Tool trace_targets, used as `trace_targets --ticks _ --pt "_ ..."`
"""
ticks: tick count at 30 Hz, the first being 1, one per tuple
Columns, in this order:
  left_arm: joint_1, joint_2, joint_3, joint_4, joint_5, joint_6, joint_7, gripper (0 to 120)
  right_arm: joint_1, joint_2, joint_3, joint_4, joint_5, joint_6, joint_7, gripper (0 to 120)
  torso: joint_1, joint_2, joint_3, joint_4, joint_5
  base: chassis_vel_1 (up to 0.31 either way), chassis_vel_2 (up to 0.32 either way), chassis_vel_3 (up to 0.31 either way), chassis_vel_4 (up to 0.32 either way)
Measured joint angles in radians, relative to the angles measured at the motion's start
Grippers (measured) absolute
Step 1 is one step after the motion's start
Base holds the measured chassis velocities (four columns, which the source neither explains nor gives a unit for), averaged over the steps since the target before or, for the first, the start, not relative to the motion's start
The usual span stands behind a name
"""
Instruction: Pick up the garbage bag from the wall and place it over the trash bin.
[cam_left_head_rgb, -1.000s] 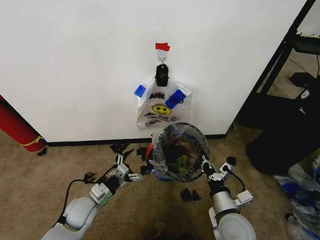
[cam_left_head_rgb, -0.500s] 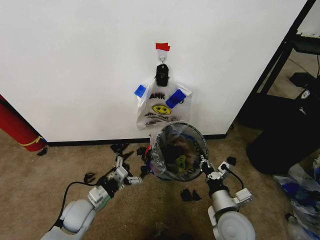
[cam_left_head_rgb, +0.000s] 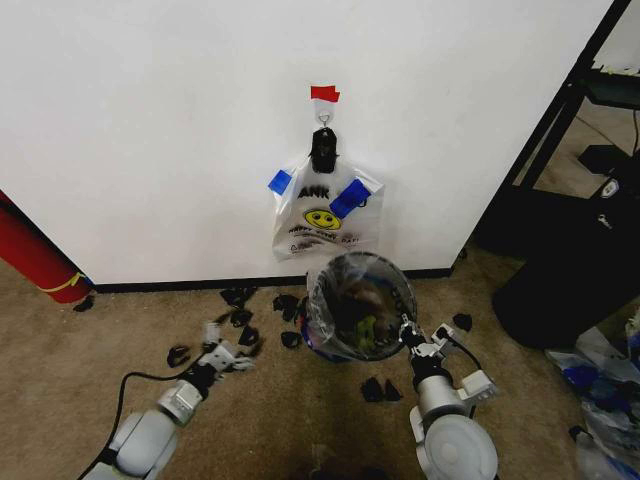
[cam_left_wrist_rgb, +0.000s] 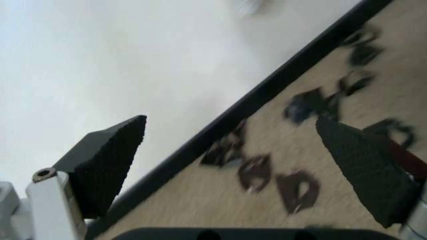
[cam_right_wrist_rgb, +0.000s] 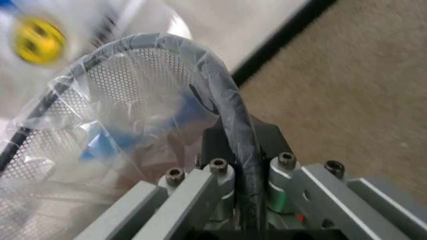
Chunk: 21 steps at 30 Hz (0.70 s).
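The right gripper's (cam_right_wrist_rgb: 230, 162) fingers (cam_right_wrist_rgb: 270, 137) are clenched on the rim of the trash bin (cam_left_head_rgb: 408, 296), one inside the rim and one outside. They pinch the film of the garbage bag (cam_left_head_rgb: 335, 290) against the rim on the right side of the bin. I judge that grip is there to keep the thin plastic from sliding off the rim while the rest of it settles. From the fingers the bag runs out over the rest of the rim and sags into the bin's dark inside, so it looks draped over the opening. How snugly it sits on the side toward the wall I cannot tell.

The left gripper (cam_left_wrist_rgb: 233, 150) hangs low over the carpet (cam_left_head_rgb: 80, 340), well apart from the bin on the bin's left. Its fingers are spread wide and grasp nothing. Black scraps (cam_left_head_rgb: 240, 318) lie on the carpet between it and the bin. Being that far off, it seems released from the bag and no part of the hold.

Beyond the bin, a second smiley bag (cam_left_head_rgb: 325, 215) hangs flat on the wall from a black clip (cam_left_head_rgb: 322, 148), touching neither gripper.
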Motion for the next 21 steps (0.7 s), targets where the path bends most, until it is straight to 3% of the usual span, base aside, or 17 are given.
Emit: trace_targets --ticks 2,8,21 --pt "0.016 -0.023 0.006 -0.002 0.006 0.041 -0.080 100 0.024 -0.008 -0.001 -0.016 -0.001 -0.070 0.041 0 0.000 0.000 0.000 0.0001 0.0000 0.000 0.000 0.000 0.000" --pt "0.043 -0.076 0.016 -0.026 0.001 0.065 -0.184 100 0.058 -0.022 -0.016 -0.063 -0.020 -0.147 0.060 0 0.000 0.000 0.000 0.0000 0.0001 0.000 0.000 0.000 0.000" --pt "0.098 -0.107 0.019 -0.130 -0.003 0.042 -0.184 100 0.029 -0.045 0.000 -0.114 -0.120 -0.189 -0.024 0 0.000 0.000 0.000 -0.0002 -0.0001 0.000 0.000 0.000 0.000"
